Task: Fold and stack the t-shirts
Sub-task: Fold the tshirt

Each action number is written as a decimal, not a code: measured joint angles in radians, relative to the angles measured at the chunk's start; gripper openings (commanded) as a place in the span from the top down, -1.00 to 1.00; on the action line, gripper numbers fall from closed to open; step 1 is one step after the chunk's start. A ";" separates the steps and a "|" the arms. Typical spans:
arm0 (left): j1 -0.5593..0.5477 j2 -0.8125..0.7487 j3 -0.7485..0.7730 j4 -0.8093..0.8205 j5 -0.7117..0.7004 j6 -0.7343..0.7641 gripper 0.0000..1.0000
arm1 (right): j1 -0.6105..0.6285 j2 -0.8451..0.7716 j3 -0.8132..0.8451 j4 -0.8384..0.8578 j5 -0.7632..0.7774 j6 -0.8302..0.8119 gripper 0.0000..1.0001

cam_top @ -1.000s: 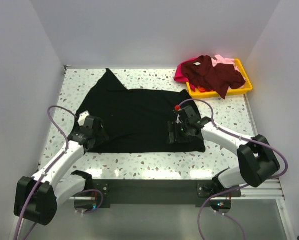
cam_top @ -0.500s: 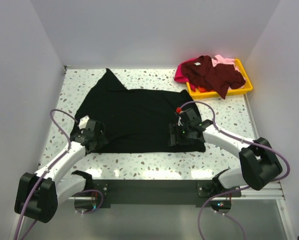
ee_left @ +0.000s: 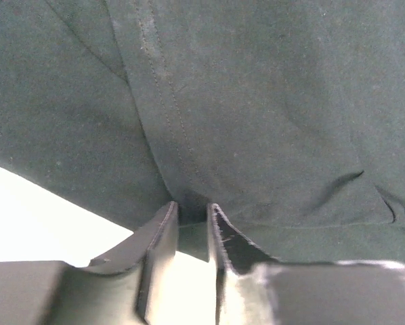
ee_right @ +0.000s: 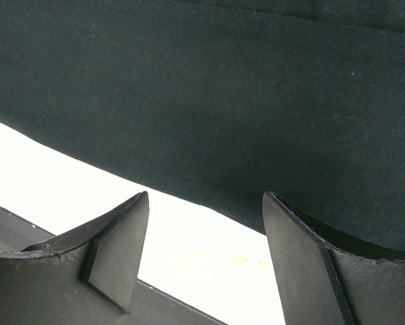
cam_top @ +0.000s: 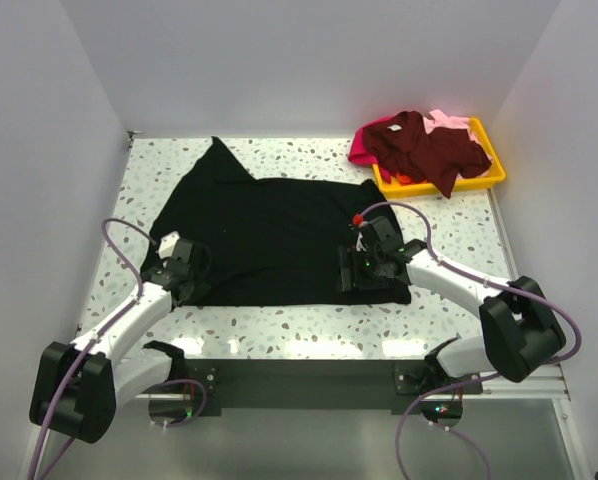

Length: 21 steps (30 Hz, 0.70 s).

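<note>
A large black t-shirt (cam_top: 279, 235) lies spread flat on the speckled table, one sleeve pointing to the far left. My left gripper (cam_top: 192, 276) is at its near left hem. In the left wrist view the left gripper (ee_left: 192, 210) has its jaws nearly closed, pinching a fold of the black cloth (ee_left: 257, 101). My right gripper (cam_top: 351, 272) hovers over the shirt's near right edge. In the right wrist view the right gripper (ee_right: 206, 203) is open and empty above the hem (ee_right: 223, 122). The dark maroon shirt (cam_top: 424, 145), magenta shirt (cam_top: 361, 150) and pale pink shirt (cam_top: 444, 122) lie heaped at the far right.
A yellow plastic tray (cam_top: 491, 180) at the far right corner holds the heap of shirts, which spills over its left rim. White walls close in the table on the left, right and back. A black rail (cam_top: 309, 375) runs along the near edge.
The left gripper has shifted slightly toward the near edge of the black shirt. The shirt's near left hem has drawn in a little under the left gripper.
</note>
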 measured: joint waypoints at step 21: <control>0.000 0.203 0.200 0.069 0.041 0.126 1.00 | 0.000 -0.032 -0.014 -0.010 0.005 0.000 -0.44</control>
